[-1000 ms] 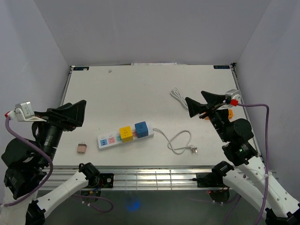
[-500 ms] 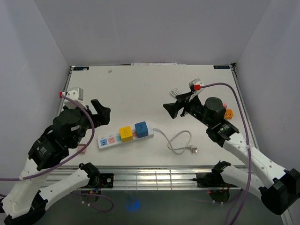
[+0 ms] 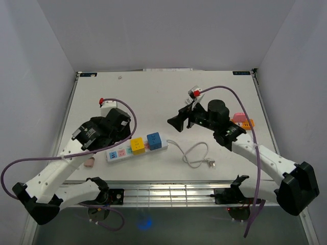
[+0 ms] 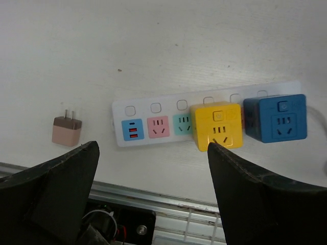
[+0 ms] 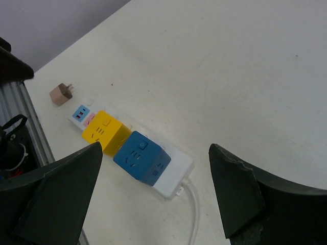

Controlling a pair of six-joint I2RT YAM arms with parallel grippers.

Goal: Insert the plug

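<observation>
A white power strip lies near the table's front, with a yellow cube and a blue cube plugged in. Its white cable loops right to a loose plug end. A small brown plug lies left of the strip. My left gripper is open and empty above the strip's left end; its view shows the strip, the yellow cube and the brown plug. My right gripper is open and empty, behind and to the right of the blue cube.
An orange and pink item lies at the right, behind the right arm. The metal rail of the table's front edge runs just below the strip. Grey walls close in the back and both sides.
Both arms have swung in from the table's sides toward the power strip and lowered. Both grippers stay open. The strip, cubes and brown plug have not moved.
</observation>
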